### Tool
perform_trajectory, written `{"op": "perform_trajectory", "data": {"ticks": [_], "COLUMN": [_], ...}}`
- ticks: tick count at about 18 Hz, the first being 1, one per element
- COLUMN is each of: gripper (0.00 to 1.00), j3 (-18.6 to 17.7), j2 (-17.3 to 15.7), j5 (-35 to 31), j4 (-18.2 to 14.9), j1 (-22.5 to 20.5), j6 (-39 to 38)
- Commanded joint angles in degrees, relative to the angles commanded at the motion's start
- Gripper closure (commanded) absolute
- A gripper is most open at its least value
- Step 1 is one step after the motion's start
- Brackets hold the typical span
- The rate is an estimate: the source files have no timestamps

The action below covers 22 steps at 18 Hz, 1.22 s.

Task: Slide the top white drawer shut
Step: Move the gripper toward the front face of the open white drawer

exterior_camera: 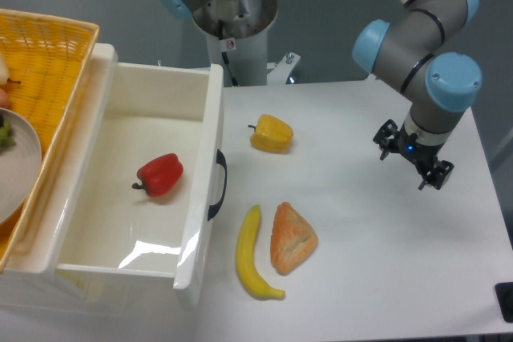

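Hand hangs over the right side of the tabletop, near its right edge and toward the back, at the end of the grey arm with blue joint caps. Its two dark fingers are spread apart with a gap between them, and nothing sits in that gap. It is well apart from the drawer and from every item on the tabletop.

Along the left edge, the drawer stands pulled far out, its glossy white inside open to view and its black handle on the front wall facing the middle of the tabletop. A red pepper lies inside it on the floor, roughly in the middle. Above the drawer's back part, at the far left, sits a yellow basket, with the rim of a plate showing inside it.

On the tabletop just right of the drawer front lies a yellow pepper, toward the back. Nearer the front edge, a banana lies lengthwise, and a pastry lies just beside it on its right; whether they touch cannot be told.
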State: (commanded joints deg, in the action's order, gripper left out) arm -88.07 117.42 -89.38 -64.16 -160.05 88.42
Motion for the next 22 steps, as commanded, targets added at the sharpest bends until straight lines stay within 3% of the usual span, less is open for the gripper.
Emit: {"op": "perform_trajectory", "data": {"ticks": [6,9,13,16,18,22], "gripper": [0.00,0.00,0.00,0.01,0.06,0.27], "j3": [0.4,1.0,1.1,0.0,-0.1,-0.1], "j2": [-0.2,-0.1,-0.6,-2.5,-2.9,-3.6], "j5": [0.0,0.0,0.0,0.7,2.5,4.1], "j4": [-0.1,0.0,-0.1,-0.5,-0.9,-4.4], "j1": [1.3,3.8,5.0,5.5,6.1,7.1], "j6": [-0.4,-9.0,-12.4,-24.0,-29.2,-36.4]}}
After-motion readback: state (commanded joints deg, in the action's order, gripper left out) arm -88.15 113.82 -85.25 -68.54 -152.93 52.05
